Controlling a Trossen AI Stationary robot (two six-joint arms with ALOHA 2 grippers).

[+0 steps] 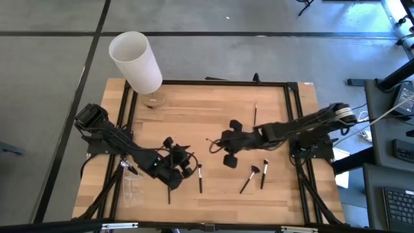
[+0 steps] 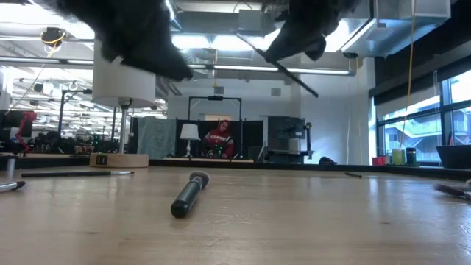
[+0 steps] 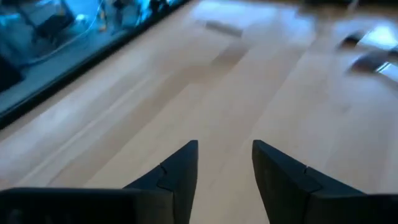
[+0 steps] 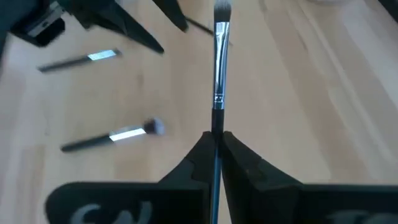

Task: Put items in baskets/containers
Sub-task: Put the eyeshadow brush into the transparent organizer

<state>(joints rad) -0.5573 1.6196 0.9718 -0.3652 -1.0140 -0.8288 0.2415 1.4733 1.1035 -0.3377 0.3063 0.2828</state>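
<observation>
While the left arm moves well above the worktop near its front-left part, the left gripper has its jaws open with bare wood showing between them. Just beside that arm, at the front-left corner, lies the clear container, faint against the wood and apparently with nothing in it.

Near the front edge, a dark brush lies just to the right of the left gripper. Further right along the front sit two more brushes close together: a slanted brush and an upright brush.

At the middle of the worktop, the right gripper hangs above the surface, jaws closed on the handle of a thin brush with a silver ferrule and a small dark tuft. The brush points away from the gripper toward the left arm. In the low view it slants down from the gripper, clear of the wood.

Beyond the centre, one thin dark brush lies alone, pointing toward the back edge.

At the back-left corner a tall white cylinder stands on a round base.

Seen level from the front edge, a stubby dark brush lies nearest, and a person in red sits far off in the room behind.
</observation>
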